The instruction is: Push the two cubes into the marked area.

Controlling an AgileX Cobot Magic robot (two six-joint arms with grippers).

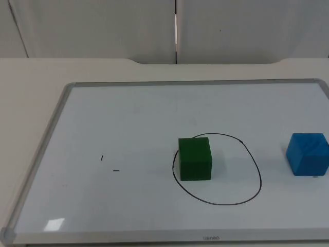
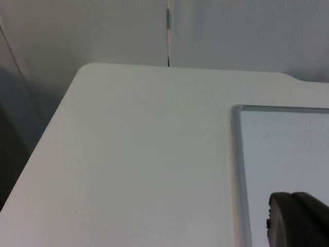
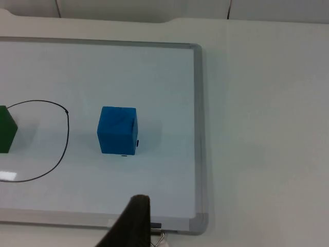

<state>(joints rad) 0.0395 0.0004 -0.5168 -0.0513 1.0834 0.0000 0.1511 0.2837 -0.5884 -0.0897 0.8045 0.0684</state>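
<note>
A green cube (image 1: pixel 195 158) stands on the whiteboard (image 1: pixel 52 128), just inside the left side of a hand-drawn black oval (image 1: pixel 260 177), touching its line. A blue cube (image 1: pixel 307 154) sits outside the oval, to its right, near the board's right frame. In the right wrist view the blue cube (image 3: pixel 117 130) lies between the oval line (image 3: pixel 68 128) and the frame (image 3: pixel 198 128), and the green cube (image 3: pixel 6 128) is partly seen. My right gripper (image 3: pixel 134 221) hovers at the board's edge, apart from the blue cube. My left gripper (image 2: pixel 298 221) hangs over the board's corner frame (image 2: pixel 236 154), far from both cubes.
Two small pen marks (image 1: pixel 102 158) lie on the board's left half. White table (image 1: pixel 25 92) surrounds the board and ends at the grey partition wall (image 1: pixel 103 25). The table's edge (image 2: pixel 46 134) drops off beside the left gripper.
</note>
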